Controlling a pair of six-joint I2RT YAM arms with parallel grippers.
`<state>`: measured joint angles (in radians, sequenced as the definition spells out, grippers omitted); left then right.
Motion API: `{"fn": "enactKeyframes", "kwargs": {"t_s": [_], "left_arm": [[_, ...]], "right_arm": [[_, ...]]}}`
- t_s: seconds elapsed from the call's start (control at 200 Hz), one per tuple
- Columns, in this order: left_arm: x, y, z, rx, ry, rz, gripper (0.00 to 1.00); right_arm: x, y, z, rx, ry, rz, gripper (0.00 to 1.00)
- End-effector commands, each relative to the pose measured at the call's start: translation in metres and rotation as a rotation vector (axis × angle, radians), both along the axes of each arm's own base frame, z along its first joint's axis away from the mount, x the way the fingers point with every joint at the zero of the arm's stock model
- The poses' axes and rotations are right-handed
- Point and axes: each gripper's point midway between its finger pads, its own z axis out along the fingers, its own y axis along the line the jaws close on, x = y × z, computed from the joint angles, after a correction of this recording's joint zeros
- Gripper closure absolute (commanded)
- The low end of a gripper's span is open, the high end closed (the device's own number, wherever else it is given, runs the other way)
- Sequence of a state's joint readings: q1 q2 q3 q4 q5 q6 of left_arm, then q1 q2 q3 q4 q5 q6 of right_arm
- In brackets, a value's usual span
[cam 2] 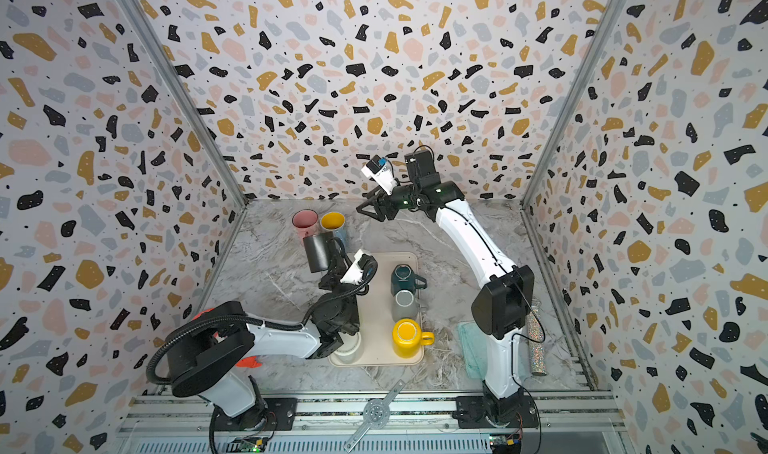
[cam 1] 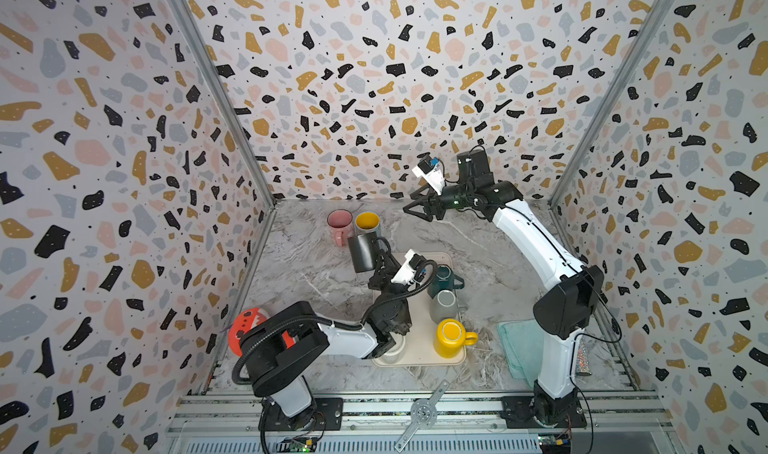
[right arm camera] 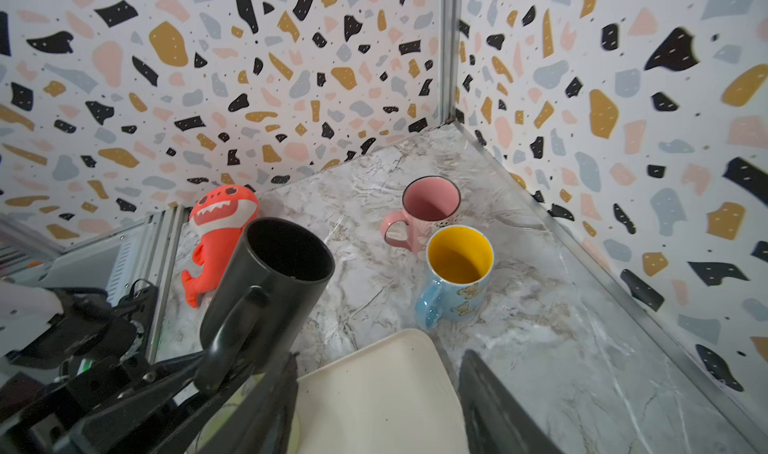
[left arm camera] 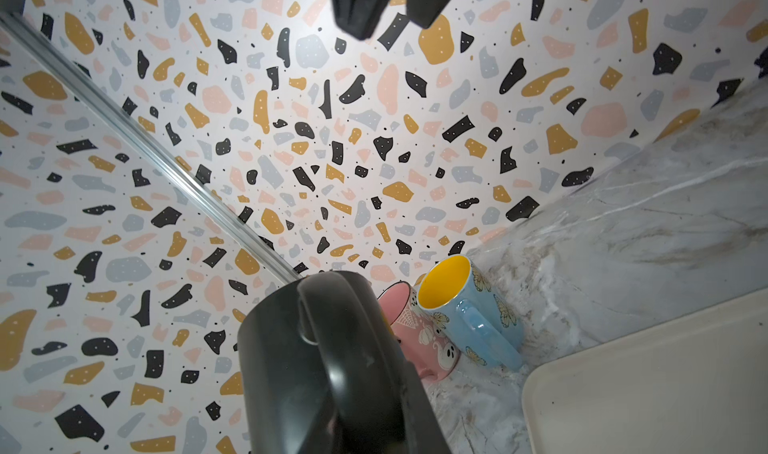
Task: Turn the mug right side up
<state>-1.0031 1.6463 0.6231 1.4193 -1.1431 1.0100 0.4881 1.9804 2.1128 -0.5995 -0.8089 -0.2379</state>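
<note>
Overhead, the marble desk (cam 1: 478, 239) carries a cream tray (cam 1: 415, 348). By the tray's far left corner the black mug (cam 1: 361, 254) hangs clear of the desk, tilted with its mouth angled upward, just in front of a pink mug (cam 1: 339, 221) and a blue mug (cam 1: 368, 222). The left hand (cam 1: 381, 257) is clamped on its handle; the right hand (cam 1: 415, 208) hovers empty over the back of the desk, fingers apart.

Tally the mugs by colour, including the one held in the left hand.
Pink mug: 1
Blue mug, yellow inside: 1
Black mug: 1
Dark teal mug: 1
Grey mug: 1
Yellow mug: 1
Total: 6, leaving out a pale, half-hidden vessel.
</note>
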Motion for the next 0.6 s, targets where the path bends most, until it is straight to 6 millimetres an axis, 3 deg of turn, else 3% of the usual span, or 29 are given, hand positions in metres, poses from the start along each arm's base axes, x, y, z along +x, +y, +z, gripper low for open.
{"fn": "enactKeyframes", "kwargs": {"t_s": [0.0,0.425,0.596], "left_arm": [[-0.014,0.012,0.051,-0.189,-0.196,-0.019,1.00],[-0.015,0.001,0.059,-0.163,-0.240,-0.064,1.00],[-0.015,-0.005,0.061,-0.147,-0.247,-0.080,1.00]], "right_arm": [[-0.023,-0.002,0.014,0.010,0.001,0.104,0.35],[-0.034,0.004,-0.029,-0.023,0.153,0.207,0.32],[-0.038,0.007,-0.036,0.041,0.242,0.279,0.29]]}}
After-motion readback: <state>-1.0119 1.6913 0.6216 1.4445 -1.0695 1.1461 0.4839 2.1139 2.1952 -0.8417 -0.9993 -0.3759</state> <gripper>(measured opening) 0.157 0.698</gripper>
